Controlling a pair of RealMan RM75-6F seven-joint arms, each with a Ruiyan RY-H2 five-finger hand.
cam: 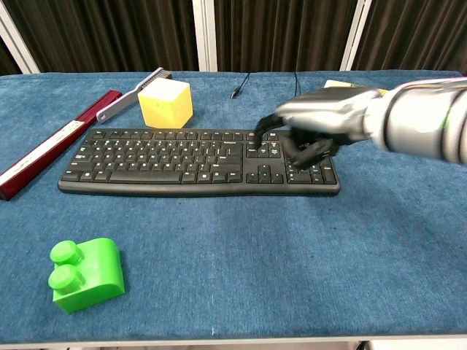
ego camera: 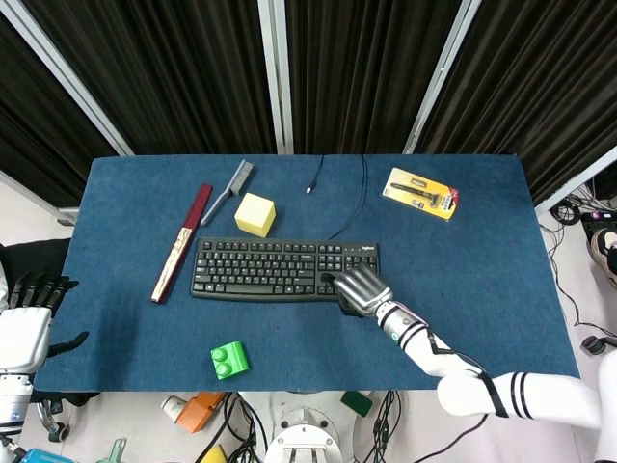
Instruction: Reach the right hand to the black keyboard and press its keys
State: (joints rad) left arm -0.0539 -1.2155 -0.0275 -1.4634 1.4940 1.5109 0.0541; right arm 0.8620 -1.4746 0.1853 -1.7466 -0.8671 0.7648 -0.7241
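The black keyboard (ego camera: 270, 270) (cam: 168, 157) lies across the middle of the blue table (ego camera: 463, 260), with its cable (ego camera: 359, 203) running to the back. My right hand (ego camera: 359, 289) (cam: 314, 130) hovers over the keyboard's right end, above the arrow keys and number pad. Its fingers (cam: 298, 152) bend down toward the keys and hold nothing; whether they touch the keys I cannot tell. In the head view my left hand (ego camera: 24, 323) hangs off the table's left front corner with its fingers apart and empty.
A yellow cube (ego camera: 255, 214) (cam: 166, 102) and a grey brush (ego camera: 229, 190) sit just behind the keyboard's left half. A long red and white bar (ego camera: 181, 243) lies to its left, a green block (ego camera: 229, 360) (cam: 84, 275) in front, and a yellow package (ego camera: 420, 193) at the back right.
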